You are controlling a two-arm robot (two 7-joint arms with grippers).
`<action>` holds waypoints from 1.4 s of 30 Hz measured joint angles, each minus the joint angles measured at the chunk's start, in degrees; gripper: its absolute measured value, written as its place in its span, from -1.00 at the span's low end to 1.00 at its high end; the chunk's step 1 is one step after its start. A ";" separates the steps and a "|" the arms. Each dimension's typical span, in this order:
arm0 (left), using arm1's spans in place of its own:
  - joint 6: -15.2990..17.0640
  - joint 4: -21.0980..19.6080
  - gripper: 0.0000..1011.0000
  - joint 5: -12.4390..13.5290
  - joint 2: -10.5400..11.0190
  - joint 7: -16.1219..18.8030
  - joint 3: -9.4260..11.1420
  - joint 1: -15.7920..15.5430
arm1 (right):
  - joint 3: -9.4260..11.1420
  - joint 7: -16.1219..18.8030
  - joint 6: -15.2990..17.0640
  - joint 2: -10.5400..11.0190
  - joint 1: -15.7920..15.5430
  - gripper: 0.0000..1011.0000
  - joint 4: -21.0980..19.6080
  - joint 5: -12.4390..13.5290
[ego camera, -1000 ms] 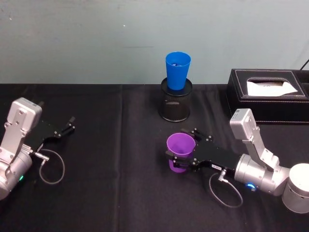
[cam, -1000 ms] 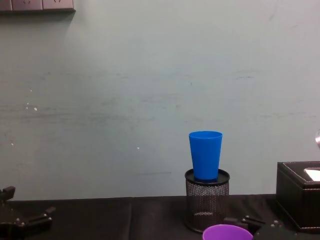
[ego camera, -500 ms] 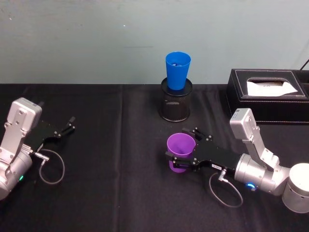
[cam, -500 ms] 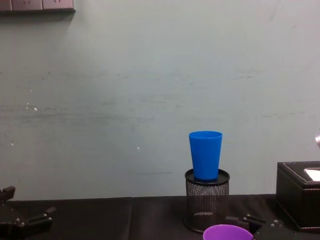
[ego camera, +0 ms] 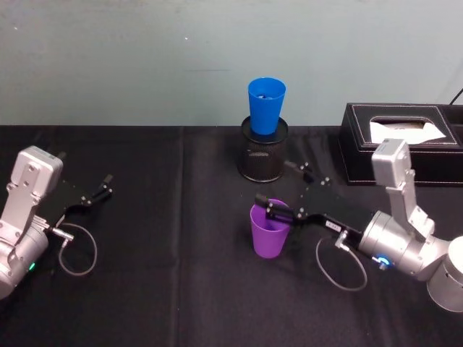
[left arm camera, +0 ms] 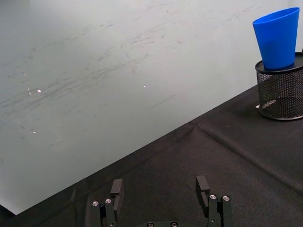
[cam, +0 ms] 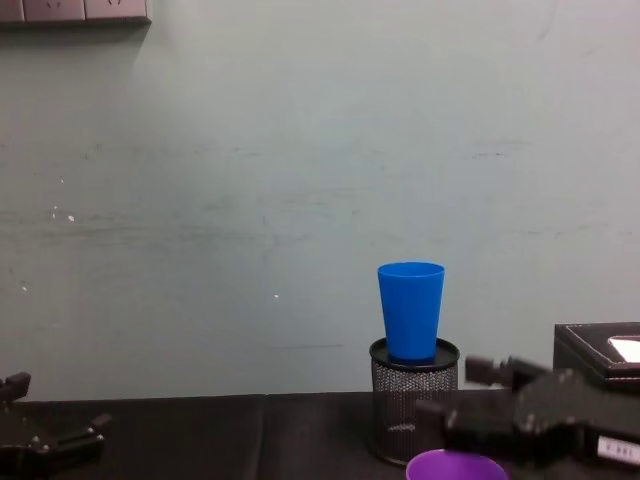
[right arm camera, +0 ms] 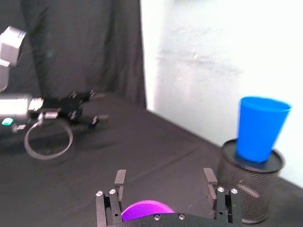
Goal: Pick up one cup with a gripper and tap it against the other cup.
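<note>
Standing upright on the black table (ego camera: 166,289), the purple cup (ego camera: 269,231) is seen just in front of the mesh pen holder (ego camera: 263,160), on which the blue cup (ego camera: 265,105) is set. The right gripper (ego camera: 284,189) is held above the purple cup with its fingers apart, gripping nothing. The left gripper (ego camera: 98,191) is parked at the table's left, fingers spread wide

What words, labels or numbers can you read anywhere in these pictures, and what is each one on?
No text here can be read.
White label on the right gripper, seen at on its black body: too small to read; in the chest view it is blurred.
Purple cup: no print seen.
Blue cup: no print seen.
Black box with white paper: no legible marking.
Left gripper: no label seen.
</note>
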 joint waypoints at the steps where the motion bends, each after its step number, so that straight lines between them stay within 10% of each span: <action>1: 0.00 0.00 0.98 0.00 0.00 0.00 0.00 0.00 | 0.28 -0.41 -0.04 -0.05 -0.17 0.98 -0.29 0.07; 24: 0.00 0.00 0.98 0.00 0.00 0.00 0.00 0.00 | 9.76 -31.52 6.30 -6.34 -8.53 0.98 -4.62 -11.89; 42: 0.00 0.00 0.98 0.00 0.00 0.00 0.00 0.00 | 10.78 -32.75 9.61 -7.79 -8.65 0.98 -3.49 -12.96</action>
